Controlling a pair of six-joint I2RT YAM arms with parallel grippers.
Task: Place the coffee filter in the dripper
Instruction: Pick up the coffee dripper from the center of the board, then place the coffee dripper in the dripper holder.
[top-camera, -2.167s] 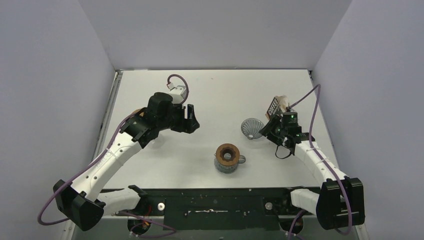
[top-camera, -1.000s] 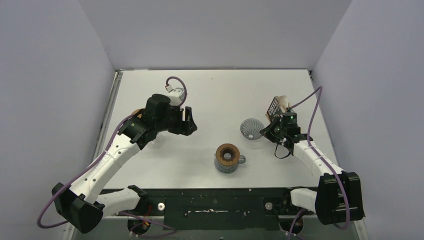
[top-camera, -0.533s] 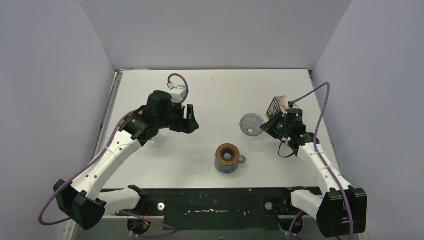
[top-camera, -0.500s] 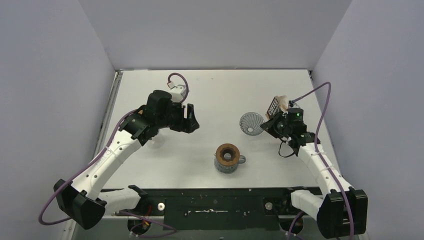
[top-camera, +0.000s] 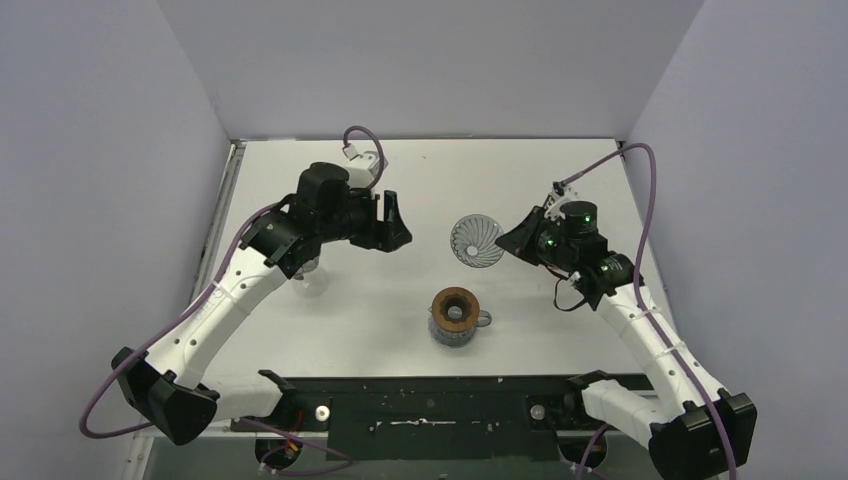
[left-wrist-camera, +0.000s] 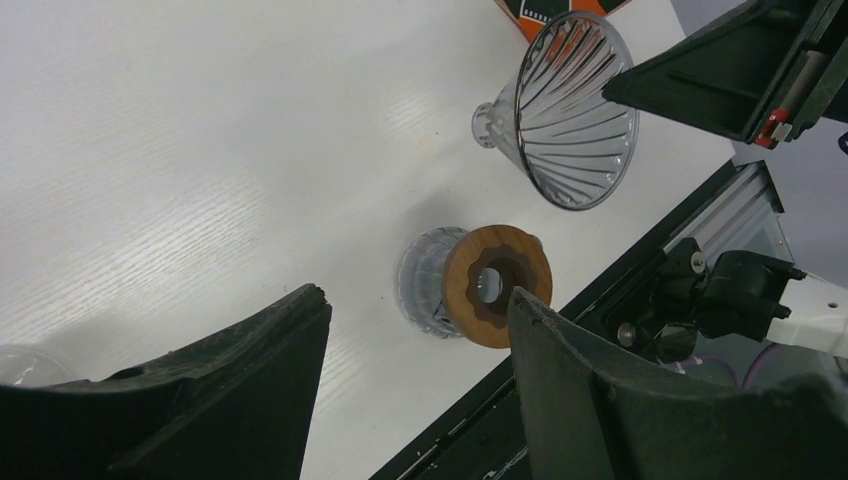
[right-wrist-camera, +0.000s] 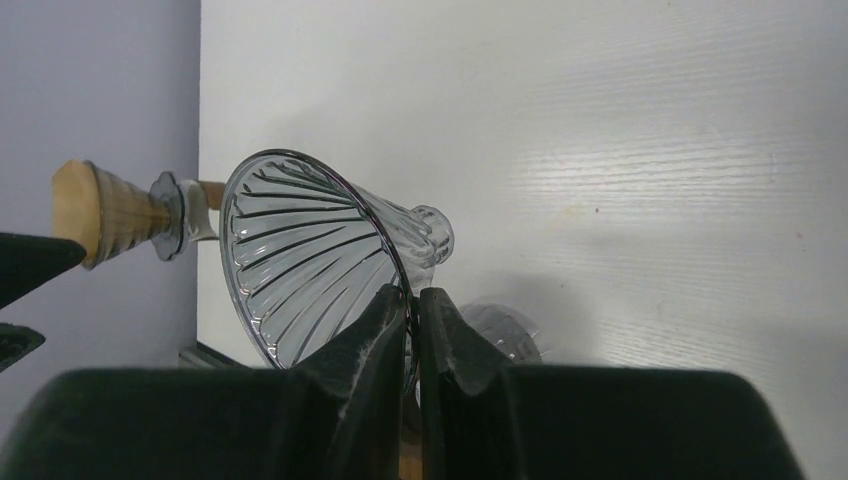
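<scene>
My right gripper (top-camera: 512, 240) is shut on the rim of the dripper (top-camera: 477, 241), a smoky grey ribbed cone, and holds it tilted above the table, mouth towards the camera. In the right wrist view my fingers (right-wrist-camera: 385, 325) pinch its rim (right-wrist-camera: 310, 265). It also shows in the left wrist view (left-wrist-camera: 570, 110). My left gripper (top-camera: 392, 222) is open and empty, hovering left of the dripper, with its jaws wide apart (left-wrist-camera: 415, 295). No white coffee filter is in view.
A clear ribbed cup with a brown wooden ring (top-camera: 455, 308) and a small handle stands at the table's front middle, also in the left wrist view (left-wrist-camera: 495, 285). A clear glass (top-camera: 310, 272) sits under the left arm. A tan-brown cone (right-wrist-camera: 95, 212) shows at far left.
My right gripper has lifted the dripper off the table and carried it left, tilting it. My left gripper has shifted slightly right. The coffee bag is now hidden behind the right arm.
</scene>
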